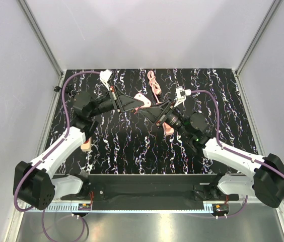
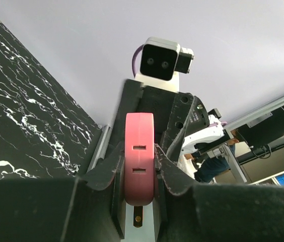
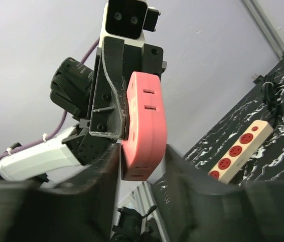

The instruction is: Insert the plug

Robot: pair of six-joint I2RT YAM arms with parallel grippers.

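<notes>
1. Plug (image 3: 144, 126), a small pale-pink plastic block with narrow slots in its face: held in the air above the black, white-veined marbled table (image 1: 132, 151), right where the tips of the two arms meet, about mid-table in the overhead view.
2. Left gripper (image 2: 139, 174), a black two-finger claw: closed on the plug, one finger against each flat side, with the rounded end of the block sticking out past the fingertips.
3. Right gripper (image 3: 142, 171), also a black two-finger claw: facing the left one tip to tip, fingers partly apart and set on either side of the plug's free end. Cannot tell whether they press on it or stand just clear of it.
4. From the right wrist: plug tilted, two slots on its broad face and more along its narrow edge.
5. Beige plastic power strip with round red sockets (image 3: 237, 151): flat on the table, well apart from the plug, with a black cable near its far end.
6. Thin pink cord in a loose bundle (image 1: 154, 83): on the table beyond the grippers, toward the far edge.
</notes>
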